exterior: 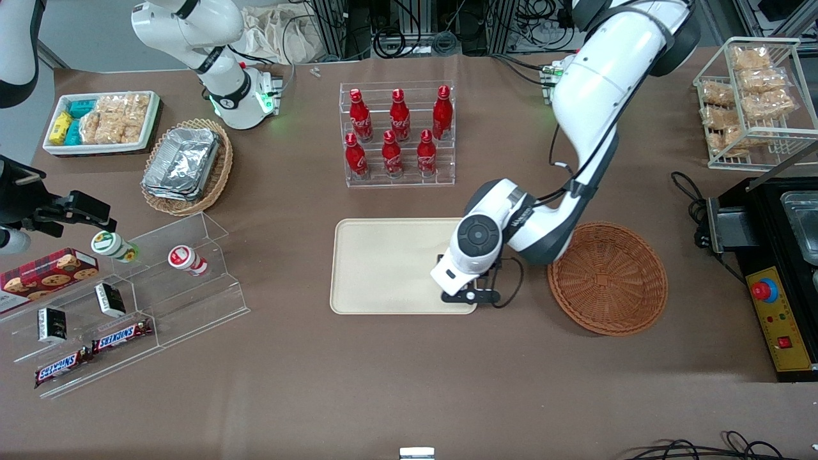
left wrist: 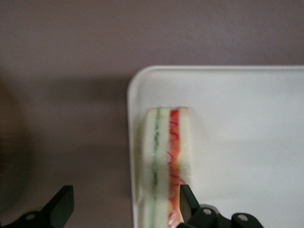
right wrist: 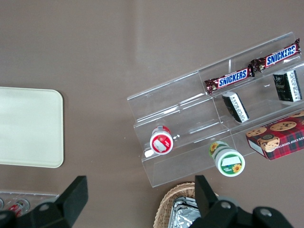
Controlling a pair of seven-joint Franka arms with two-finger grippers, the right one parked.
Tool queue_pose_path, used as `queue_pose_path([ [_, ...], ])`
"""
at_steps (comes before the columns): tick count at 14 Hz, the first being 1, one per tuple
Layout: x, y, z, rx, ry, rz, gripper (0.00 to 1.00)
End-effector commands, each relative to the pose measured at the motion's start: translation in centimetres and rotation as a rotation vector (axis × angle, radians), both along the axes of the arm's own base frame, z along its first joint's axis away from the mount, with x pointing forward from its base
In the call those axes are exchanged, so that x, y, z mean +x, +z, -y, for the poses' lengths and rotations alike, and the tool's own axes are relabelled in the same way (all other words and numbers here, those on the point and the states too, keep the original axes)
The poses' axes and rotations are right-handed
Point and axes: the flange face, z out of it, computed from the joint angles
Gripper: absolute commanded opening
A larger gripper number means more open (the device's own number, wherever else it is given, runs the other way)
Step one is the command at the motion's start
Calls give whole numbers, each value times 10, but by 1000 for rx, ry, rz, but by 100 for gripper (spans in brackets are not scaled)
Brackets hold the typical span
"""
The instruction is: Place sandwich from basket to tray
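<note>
Front view, basket: we see the basket [exterior: 608, 278] bare inside, so we judge the pick-up done.
Front view, gripper: the gripper [exterior: 461, 291] hangs low over the tray [exterior: 383, 268], at the tray edge nearest the basket; the arm hides the sandwich here.
Left wrist view, sandwich: the sandwich [left wrist: 165, 156] lies on the tray [left wrist: 247, 137], just inside its rounded corner and close along its rim.
Left wrist view, fingers: we see the fingers [left wrist: 190, 202] spread wide; one is at the bread's side, the other well apart, gripping nothing.
Right wrist view, tray: only a bare tray [right wrist: 28, 128] corner shows.
Left to do: we judge only the arm's retreat remains.
</note>
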Motion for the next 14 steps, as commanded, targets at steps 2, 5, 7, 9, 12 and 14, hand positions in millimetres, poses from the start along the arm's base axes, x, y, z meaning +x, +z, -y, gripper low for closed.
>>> queue_pose_path([
  [2,3,91,-47,87,82,42,99],
  [5,4,146,-107,75,196,82,99],
  [7,0,181,-148,68,267,117,99],
  [9,1,219,-192,32,333,147,99],
  [12,-19,248,-262,-31,290,140,99],
  [14,-21,260,-299,-58,279,147,99],
])
